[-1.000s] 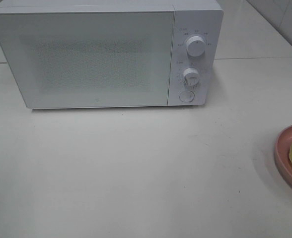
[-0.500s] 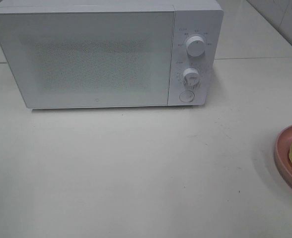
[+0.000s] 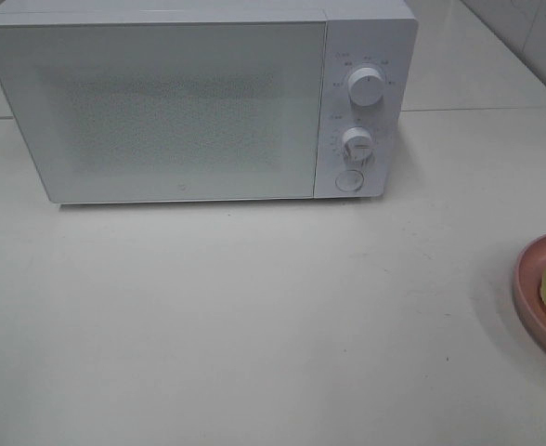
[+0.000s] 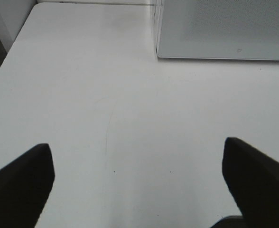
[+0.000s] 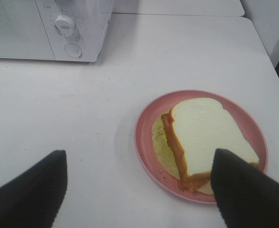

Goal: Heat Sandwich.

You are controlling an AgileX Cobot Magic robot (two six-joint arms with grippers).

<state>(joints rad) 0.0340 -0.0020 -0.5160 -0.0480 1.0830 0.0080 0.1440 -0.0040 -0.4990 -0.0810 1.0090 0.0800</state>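
Nothing has moved since the earlier frame. Both grippers, left (image 4: 138,183) and right (image 5: 139,190), hang spread and empty above the table (image 3: 254,325). The sandwich (image 5: 206,140) sits on the plate (image 5: 146,142) near the table's right edge, so a clumsy grab could tip or push it off. Farther back, the microwave (image 3: 180,102) is shut; reaching for food first would leave nowhere to put it.
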